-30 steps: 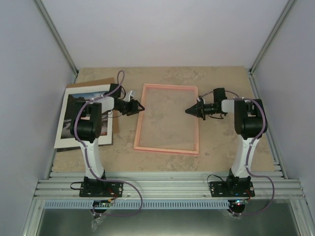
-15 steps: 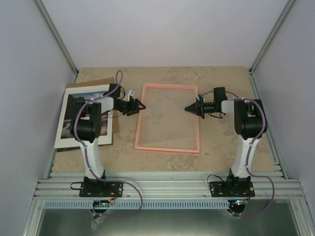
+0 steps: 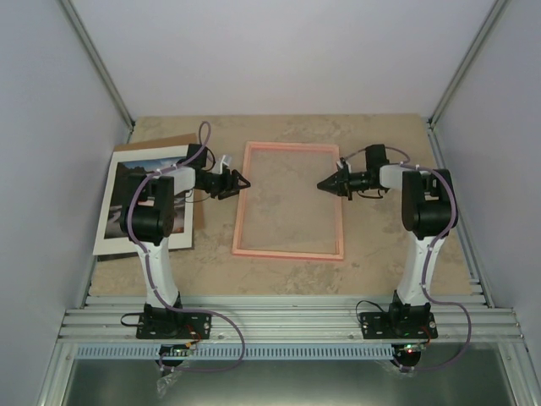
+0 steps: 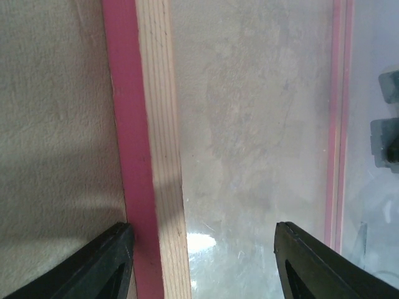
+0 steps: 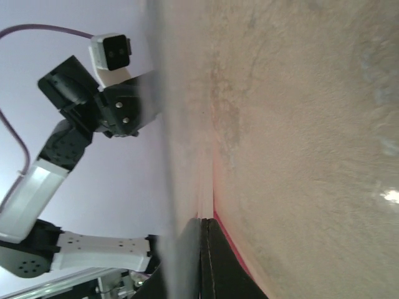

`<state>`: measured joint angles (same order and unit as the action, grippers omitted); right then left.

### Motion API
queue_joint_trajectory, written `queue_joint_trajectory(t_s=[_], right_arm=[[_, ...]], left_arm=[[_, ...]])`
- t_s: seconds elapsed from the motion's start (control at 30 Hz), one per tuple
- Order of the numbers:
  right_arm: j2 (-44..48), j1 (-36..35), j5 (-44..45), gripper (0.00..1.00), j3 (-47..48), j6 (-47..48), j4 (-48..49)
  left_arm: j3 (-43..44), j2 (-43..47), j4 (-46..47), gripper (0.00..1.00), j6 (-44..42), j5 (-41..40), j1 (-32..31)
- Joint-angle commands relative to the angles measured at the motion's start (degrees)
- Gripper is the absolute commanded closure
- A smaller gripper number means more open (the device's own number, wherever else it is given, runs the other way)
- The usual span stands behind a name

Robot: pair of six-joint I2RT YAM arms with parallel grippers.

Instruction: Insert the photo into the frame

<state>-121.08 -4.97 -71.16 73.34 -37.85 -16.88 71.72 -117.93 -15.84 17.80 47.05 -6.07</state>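
The pink frame (image 3: pixel 287 254) lies flat at mid-table, its pane showing the table through it. My left gripper (image 3: pixel 243 180) hangs open over the frame's left rail (image 4: pixel 128 124); one finger (image 4: pixel 106 265) is outside the rail and the other (image 4: pixel 312 265) is over the pane, holding nothing. My right gripper (image 3: pixel 321 184) reaches in over the right rail, shut and turned on its side. Its tips (image 5: pixel 206 223) sit low by a pink rail edge; contact is unclear. The photo (image 3: pixel 112 222) lies far left, partly hidden by my left arm.
A brown backing board (image 3: pixel 169 140) lies under the photo, its far corner showing. Grey walls close in the table on three sides, and metal rails (image 3: pixel 279 317) run along the near edge by the arm bases. My left arm (image 5: pixel 75 131) shows in the right wrist view.
My left gripper's jaws have spread wider over the left rail. My right gripper has shifted slightly toward the far side, and the frame's near right corner has slid a little with it.
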Motion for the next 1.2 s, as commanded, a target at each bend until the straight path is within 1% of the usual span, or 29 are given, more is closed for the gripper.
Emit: queue_joint_trajectory(t_s=[0.0, 0.13, 0.33, 0.37, 0.53, 0.63, 0.7, 0.77, 0.87, 0.9, 1.0, 1.03, 1.07, 1.17], right_arm=[[-1.4, 0.01, 3.89, 0.99, 0.96, 8.11, -4.8], [-1.38, -0.04, 6.91, 1.0, 1.26, 11.99, -4.92], [-2.07, -0.17, 9.27, 0.99, 1.91, 13.64, -6.25], [-1.98, -0.24, 10.22, 0.97, 2.19, 13.98, -6.88], [-1.82, -0.89, 13.4, 0.69, 4.82, 15.26, -11.35], [-1.48, -1.25, 15.06, 0.59, 6.04, 15.44, -12.98], [-1.21, -1.52, 16.33, 0.55, 6.98, 15.92, -14.1], [-0.82, -1.7, 18.13, 0.4, 7.97, 16.24, -15.33], [-0.19, -1.84, 21.06, 0.28, 9.73, 17.15, -17.62], [0.06, -1.84, 22.44, 0.22, 10.39, 17.72, -18.64], [1.27, -1.8, 26.21, 0.18, 12.1, 19.51, -20.93], [1.81, -1.8, 27.47, 0.13, 12.5, 20.06, -21.38], [2.2, -1.8, 28.68, 0.11, 12.84, 20.67, -21.78], [2.96, -1.8, 32.41, 0.09, 14.19, 23.17, -23.5]], left_arm=[[-0.44, -1.01, 0.28, 0.36, -0.75, 0.25, 0.09], [-0.57, -0.9, -0.07, 0.36, -1.19, -0.18, 0.1], [-0.69, -0.99, -0.15, 0.36, -1.3, -0.37, 0.06], [-0.69, -0.99, -0.16, 0.36, -1.27, -0.33, 0.12], [-0.42, -1.23, -0.17, 0.36, -1.28, -0.34, 0.04], [-0.29, -1.25, -0.18, 0.36, -1.19, -0.38, 0.11], [-0.27, -1.25, -0.25, 0.36, -1.27, -0.39, 0.09], [-0.32, -1.17, -0.25, 0.36, -1.36, -0.52, 0.07], [-0.23, -1.12, -0.4, 0.36, -1.43, -0.54, 0.11], [-0.11, -1.08, -0.49, 0.36, -1.51, -0.66, 0.09], [0.17, -1.01, -0.88, 0.36, -1.87, -0.88, 0.5], [0.35, -0.99, -1.12, 0.36, -2.17, -1.03, 0.71], [0.6, -0.94, -1.55, 0.36, -2.68, -1.23, 0.9], [1.61, -0.38, -3.03, 0.36, -4.68, -2.15, 1.27]])
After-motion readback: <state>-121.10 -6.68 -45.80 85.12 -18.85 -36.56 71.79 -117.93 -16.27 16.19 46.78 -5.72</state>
